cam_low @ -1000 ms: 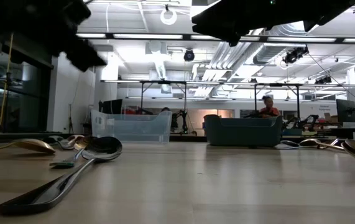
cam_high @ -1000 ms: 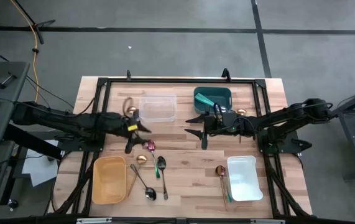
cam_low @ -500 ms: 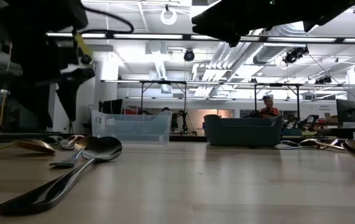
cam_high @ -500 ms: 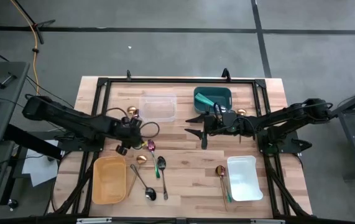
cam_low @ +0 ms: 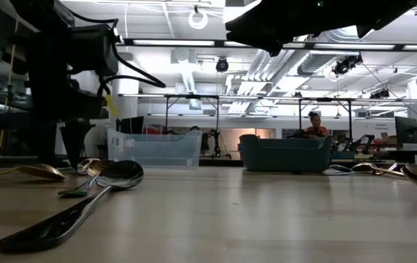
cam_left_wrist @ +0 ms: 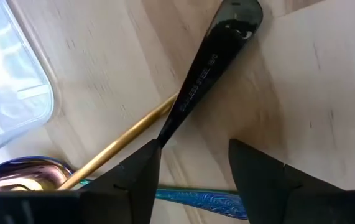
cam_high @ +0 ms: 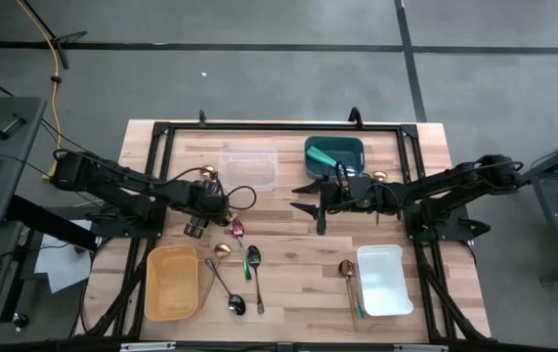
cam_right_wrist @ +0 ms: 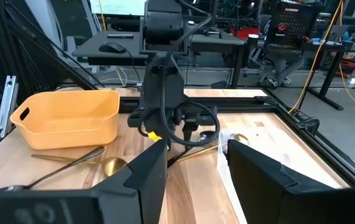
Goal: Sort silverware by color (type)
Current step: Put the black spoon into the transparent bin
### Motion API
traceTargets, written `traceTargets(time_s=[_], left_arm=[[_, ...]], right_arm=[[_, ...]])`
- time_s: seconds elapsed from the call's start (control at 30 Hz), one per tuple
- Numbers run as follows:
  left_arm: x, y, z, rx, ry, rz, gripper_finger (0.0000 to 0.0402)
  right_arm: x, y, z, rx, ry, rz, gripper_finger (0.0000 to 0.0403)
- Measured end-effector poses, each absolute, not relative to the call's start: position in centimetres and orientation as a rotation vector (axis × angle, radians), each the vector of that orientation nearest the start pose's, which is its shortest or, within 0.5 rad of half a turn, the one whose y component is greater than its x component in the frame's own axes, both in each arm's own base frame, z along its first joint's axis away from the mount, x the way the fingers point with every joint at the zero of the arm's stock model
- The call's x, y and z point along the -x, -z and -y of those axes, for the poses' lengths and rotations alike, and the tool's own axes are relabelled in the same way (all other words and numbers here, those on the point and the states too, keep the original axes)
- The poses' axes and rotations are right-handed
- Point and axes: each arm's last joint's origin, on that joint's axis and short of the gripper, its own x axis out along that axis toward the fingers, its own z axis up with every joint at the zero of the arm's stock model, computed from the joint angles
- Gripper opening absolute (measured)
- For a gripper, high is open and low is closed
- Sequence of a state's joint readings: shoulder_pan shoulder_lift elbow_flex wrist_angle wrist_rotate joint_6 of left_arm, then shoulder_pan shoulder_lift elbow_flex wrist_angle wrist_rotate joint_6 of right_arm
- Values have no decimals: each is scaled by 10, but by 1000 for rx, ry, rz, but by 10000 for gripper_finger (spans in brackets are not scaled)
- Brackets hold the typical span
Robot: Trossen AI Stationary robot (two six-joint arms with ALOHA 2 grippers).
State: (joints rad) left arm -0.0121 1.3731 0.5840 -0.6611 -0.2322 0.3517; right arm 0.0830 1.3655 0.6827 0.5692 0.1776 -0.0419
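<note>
Left gripper (cam_high: 196, 227): was lowered over the table just beside the clear tub (cam_high: 248, 168), pointed straight down; fingers (cam_left_wrist: 258, 180) were spread, nothing pinched between them.
Black spoon (cam_left_wrist: 211, 65): dark, glossy, slim handle; was seen lying flat on the wood in the left wrist view, its narrow neck reaching the tip of the left finger.
Gold handle (cam_left_wrist: 124, 140): shiny, was crossed under the black spoon's handle.
Pink-purple spoon (cam_left_wrist: 18, 173): iridescent bowl, was noted close to the clear tub's corner.
Teal handle (cam_left_wrist: 189, 200): patterned blue-green, was lying just under the left fingers.
Other silverware: a dark spoon (cam_high: 252, 258), a gold spoon (cam_high: 223, 250) and a long grey spoon (cam_high: 224, 286) were lying between the yellow tub (cam_high: 172, 284) and the table's middle; a coppery spoon (cam_high: 346, 268) was beside the white tub (cam_high: 383, 281).
Teal tub (cam_high: 334, 154): teal pieces were lying inside.
Right gripper (cam_high: 307, 197): was held above mid-table near the teal tub, fingers spread, empty.
</note>
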Motion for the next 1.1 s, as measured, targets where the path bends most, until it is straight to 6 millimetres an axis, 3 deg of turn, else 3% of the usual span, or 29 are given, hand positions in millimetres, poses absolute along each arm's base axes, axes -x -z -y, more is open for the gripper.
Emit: traceTargets(time_s=[0.43,0.93,1.1], left_arm=[[-197,-149,1,-626,184,-1438,177],[-203,-131,-20,-621,228,-1548,176],[-202,-129,-21,-610,248,-1561,153]], right_arm=[[-289,-243,-19,57,92,-116,165],[-289,-243,-19,57,92,-118,165],[-289,-243,-19,57,92,-118,165]])
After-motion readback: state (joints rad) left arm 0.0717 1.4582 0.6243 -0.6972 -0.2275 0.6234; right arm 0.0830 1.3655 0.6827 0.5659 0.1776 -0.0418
